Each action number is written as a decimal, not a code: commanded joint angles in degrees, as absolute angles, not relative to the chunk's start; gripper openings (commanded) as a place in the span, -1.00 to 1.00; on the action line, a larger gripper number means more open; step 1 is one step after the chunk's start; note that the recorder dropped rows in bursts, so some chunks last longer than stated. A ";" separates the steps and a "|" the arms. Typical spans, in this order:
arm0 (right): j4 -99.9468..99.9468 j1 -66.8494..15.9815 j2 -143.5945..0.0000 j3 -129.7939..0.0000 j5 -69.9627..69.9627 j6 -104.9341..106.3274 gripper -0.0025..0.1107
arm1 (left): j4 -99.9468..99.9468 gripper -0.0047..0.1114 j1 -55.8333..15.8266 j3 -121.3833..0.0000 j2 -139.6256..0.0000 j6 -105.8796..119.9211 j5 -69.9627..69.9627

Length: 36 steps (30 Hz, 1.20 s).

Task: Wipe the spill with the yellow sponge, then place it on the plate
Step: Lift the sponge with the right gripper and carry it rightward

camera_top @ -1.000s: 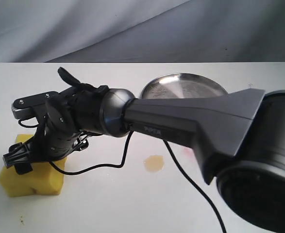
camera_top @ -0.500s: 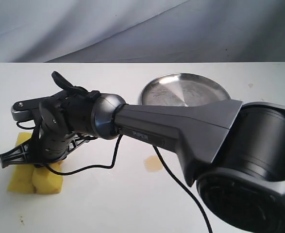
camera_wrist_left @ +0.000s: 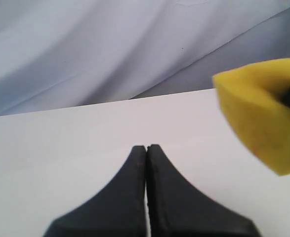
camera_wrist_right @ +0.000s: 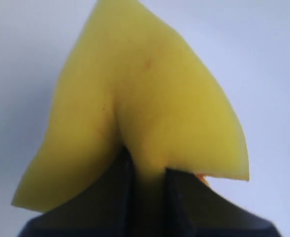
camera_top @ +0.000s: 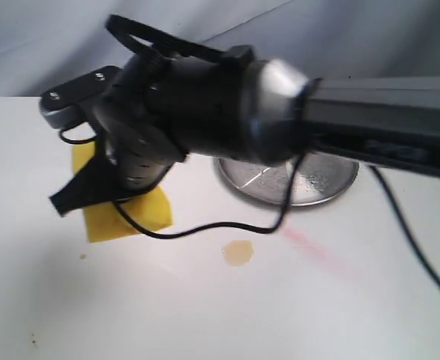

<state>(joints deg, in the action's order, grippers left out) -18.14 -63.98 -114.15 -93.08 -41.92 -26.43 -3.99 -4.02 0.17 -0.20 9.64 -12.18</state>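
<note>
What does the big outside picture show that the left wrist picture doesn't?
Only the exterior view shows the spill, the plate and a faint pink streak. Only the left wrist view shows the left gripper, shut with nothing in it. Both show the yellow sponge, the white table and the grey cloth behind.

The right tool has lifted the yellow sponge off the table, nearer the plate
</note>
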 commanded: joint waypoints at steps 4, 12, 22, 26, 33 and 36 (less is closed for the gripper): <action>-27.24 -61.66 -93.69 -65.37 -38.38 -33.71 -0.96 | -3.94 -0.92 -3.97 0.00 0.00 9.05 -11.77; -24.37 -52.94 -83.40 -46.93 -36.84 -34.38 -0.96 | -3.94 -0.92 -3.97 0.00 0.00 9.05 -11.77; -18.97 -49.09 -93.95 -44.39 -25.55 -31.53 -0.96 | -3.94 -0.92 -3.97 0.00 0.00 9.05 -11.77; -16.61 -49.09 -101.75 -48.79 -24.86 -28.98 -0.96 | -3.94 -0.92 -3.97 0.00 0.00 9.05 -11.77; -4.42 -49.19 -113.86 -63.98 -27.48 -16.88 -0.96 | -3.94 -0.92 -3.97 0.00 0.00 9.05 -11.77; -0.41 -49.19 -119.25 -72.41 -31.35 -12.40 -0.96 | -3.94 -0.92 -3.97 0.00 0.00 9.05 -11.77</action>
